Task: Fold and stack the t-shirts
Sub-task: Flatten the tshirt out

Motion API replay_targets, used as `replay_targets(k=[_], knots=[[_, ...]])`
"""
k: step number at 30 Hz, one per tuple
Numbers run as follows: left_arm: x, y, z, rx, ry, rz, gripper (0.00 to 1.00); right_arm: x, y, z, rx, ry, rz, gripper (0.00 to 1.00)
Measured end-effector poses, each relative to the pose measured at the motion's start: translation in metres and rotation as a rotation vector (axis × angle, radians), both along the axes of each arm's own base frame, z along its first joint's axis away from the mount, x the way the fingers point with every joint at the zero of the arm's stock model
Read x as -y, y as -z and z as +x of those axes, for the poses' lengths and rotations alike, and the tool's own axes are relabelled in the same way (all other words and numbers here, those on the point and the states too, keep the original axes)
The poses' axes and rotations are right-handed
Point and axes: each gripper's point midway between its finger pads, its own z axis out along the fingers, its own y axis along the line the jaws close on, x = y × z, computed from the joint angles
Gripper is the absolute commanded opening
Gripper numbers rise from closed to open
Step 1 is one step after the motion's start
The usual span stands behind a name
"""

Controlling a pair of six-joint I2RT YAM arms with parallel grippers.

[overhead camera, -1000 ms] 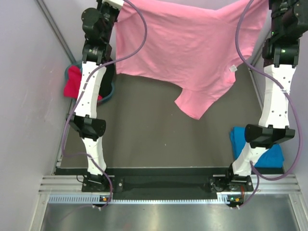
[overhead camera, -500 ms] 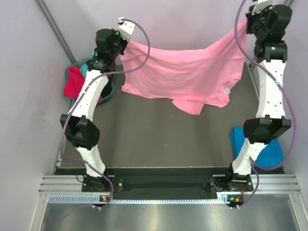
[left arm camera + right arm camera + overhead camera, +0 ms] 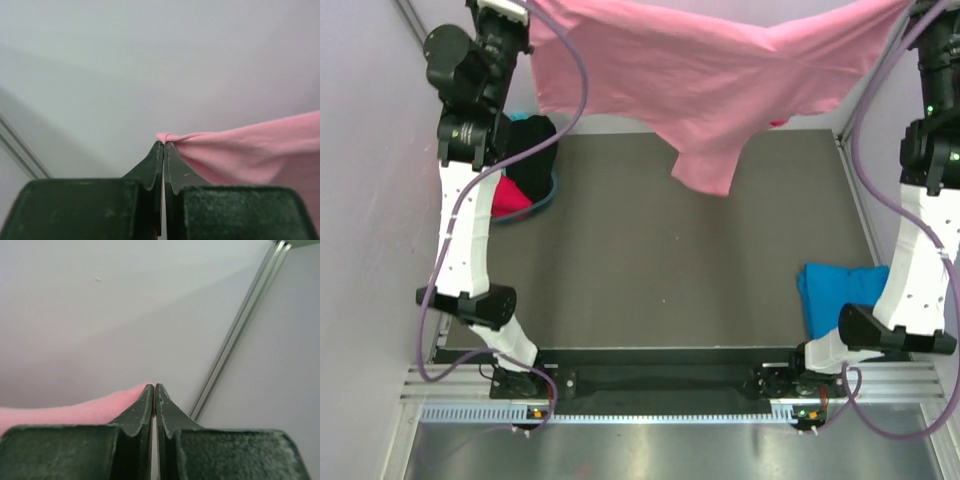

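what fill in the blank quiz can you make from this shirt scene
The shirt hanging between the left gripper and right gripper is ____. Both grippers are ____ on it. The folded shirt beside the right arm's base is ____. The basket on the left holds a black shirt and a ____ one.
Missing: pink; shut; blue; red.
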Motion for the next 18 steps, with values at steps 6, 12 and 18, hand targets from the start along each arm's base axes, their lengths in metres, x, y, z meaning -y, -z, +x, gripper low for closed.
replay_targets(k=[6,12,18], knots=[[-0.002,0.049,-0.001,-0.111,-0.002,0.032,0.00,0.002,0.007,0.004,-0.004,0.004,0.007,0.00],[0.007,0.114,0.032,-0.279,0.004,0.085,0.00,0.009,0.069,0.057,-0.176,0.007,0.019,0.00],[0.014,0.196,0.010,-0.469,0.073,0.099,0.00,0.006,0.122,0.069,-0.305,-0.016,0.016,0.00]])
